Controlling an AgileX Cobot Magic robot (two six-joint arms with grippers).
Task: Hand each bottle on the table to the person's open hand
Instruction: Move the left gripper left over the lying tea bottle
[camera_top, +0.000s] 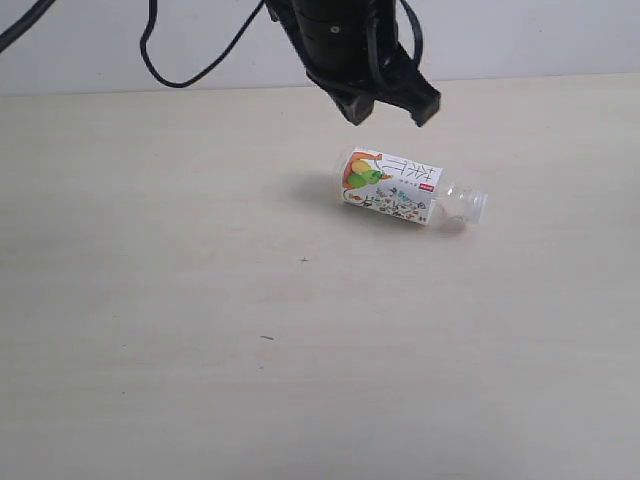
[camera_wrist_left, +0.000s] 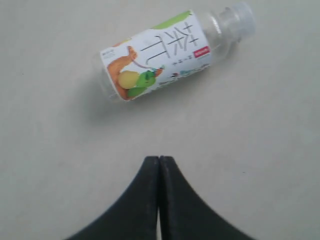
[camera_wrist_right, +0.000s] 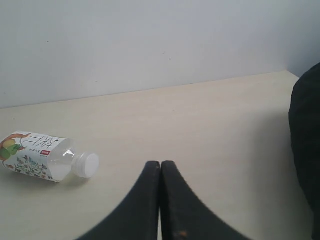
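Observation:
One bottle (camera_top: 395, 187) lies on its side on the table (camera_top: 200, 300). It is clear, with a white label showing orange and green fruit, and its white cap points right. My left gripper (camera_top: 392, 98) hangs above the table just behind it. In the left wrist view that gripper (camera_wrist_left: 159, 159) is shut and empty, and the bottle (camera_wrist_left: 160, 57) lies a short way beyond its tips. My right gripper (camera_wrist_right: 160, 163) is also shut and empty, with the bottle (camera_wrist_right: 35, 155) well off to one side. The other bottles and the person's hand are out of view.
A black cable (camera_top: 190, 60) hangs in front of the pale wall (camera_top: 520, 35) behind the table. A dark rounded shape (camera_wrist_right: 306, 150) fills one edge of the right wrist view. A few tiny dark specks (camera_top: 266, 338) mark the tabletop.

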